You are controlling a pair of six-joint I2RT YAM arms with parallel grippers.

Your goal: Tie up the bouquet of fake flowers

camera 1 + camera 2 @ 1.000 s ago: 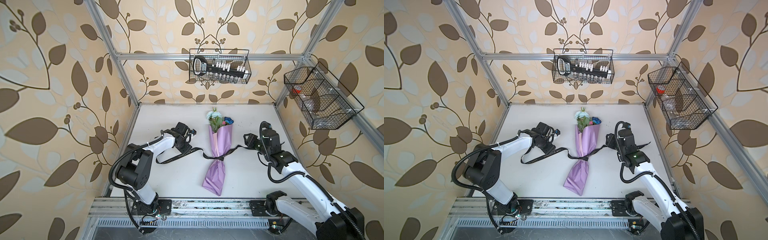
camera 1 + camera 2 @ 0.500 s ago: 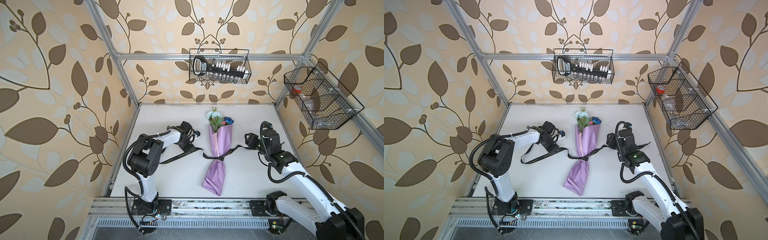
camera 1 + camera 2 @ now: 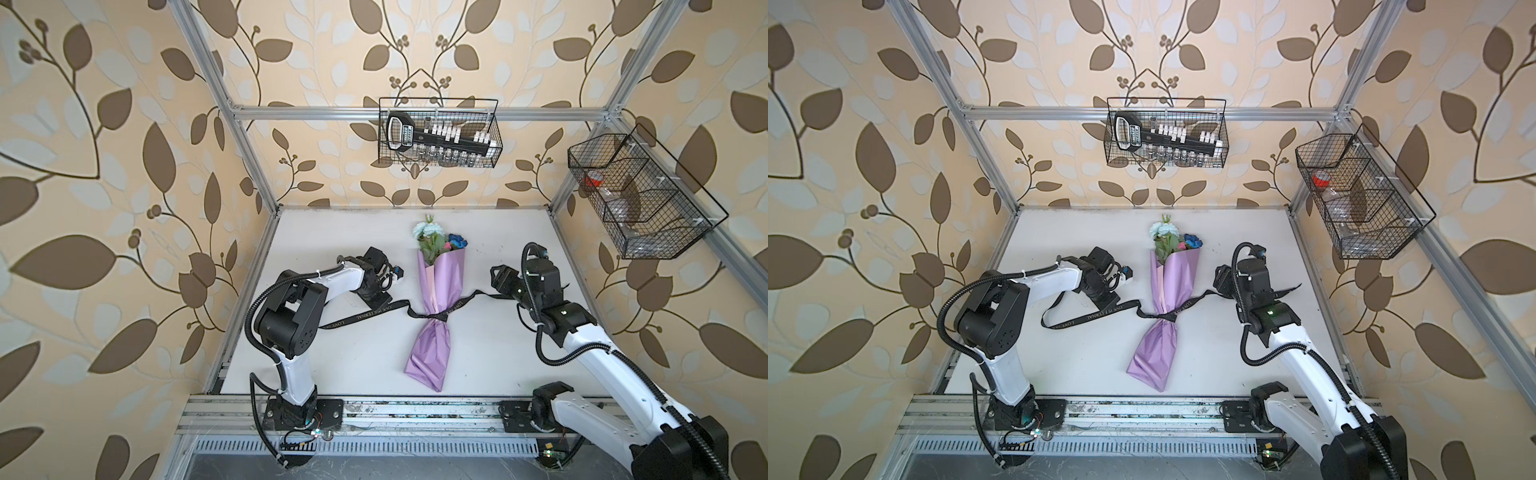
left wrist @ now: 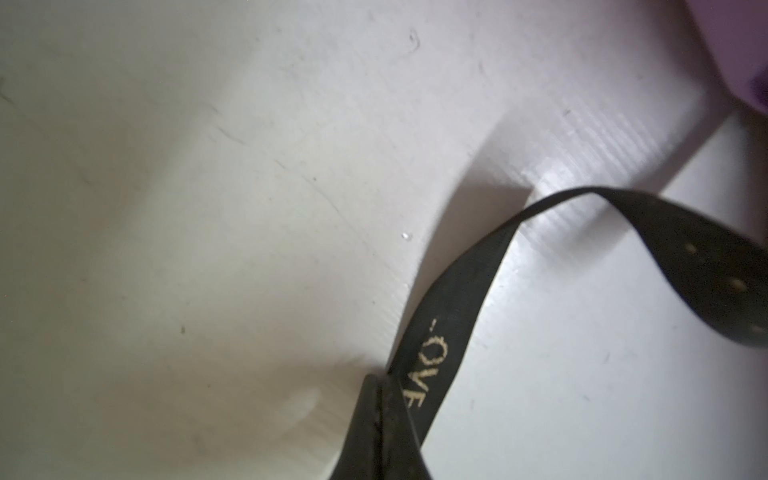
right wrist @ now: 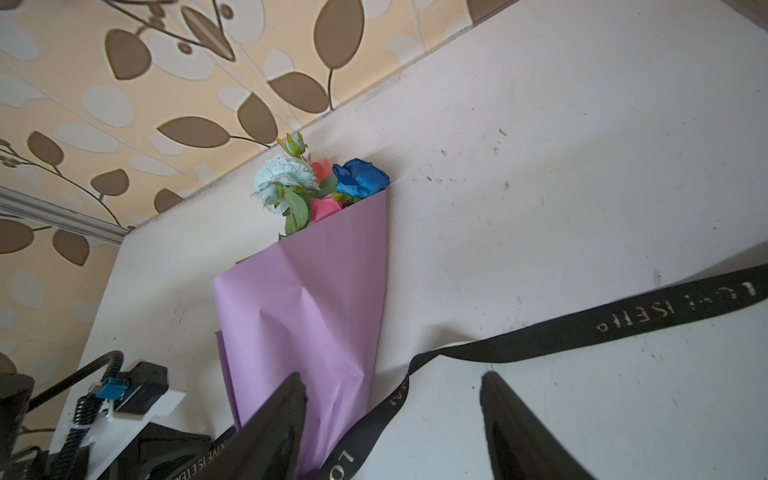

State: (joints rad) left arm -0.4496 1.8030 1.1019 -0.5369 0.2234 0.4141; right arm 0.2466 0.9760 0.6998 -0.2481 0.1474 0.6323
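The bouquet of fake flowers (image 3: 440, 274) (image 3: 1173, 278) lies mid-table in lilac paper, blooms toward the back wall. A black lettered ribbon (image 3: 365, 316) (image 3: 1088, 318) crosses its narrow waist and trails out to both sides. My left gripper (image 3: 376, 296) (image 3: 1102, 297) is down at the ribbon's left length. In the left wrist view it (image 4: 384, 399) is shut beside the ribbon (image 4: 457, 299). My right gripper (image 3: 496, 276) (image 3: 1219, 278) stands open over the right length. In the right wrist view the ribbon (image 5: 582, 336) runs between its fingers (image 5: 392, 376), beside the bouquet (image 5: 307, 299).
A wire basket (image 3: 438, 137) holding a black tool hangs on the back wall. Another wire basket (image 3: 640, 199) hangs on the right wall. Aluminium posts frame the table's corners, and a mounting rail (image 3: 395, 411) runs along the front edge.
My left arm folded in and its gripper came down and shut beside the ribbon. The right gripper opened a little wider and hardly moved. The bouquet stayed put.
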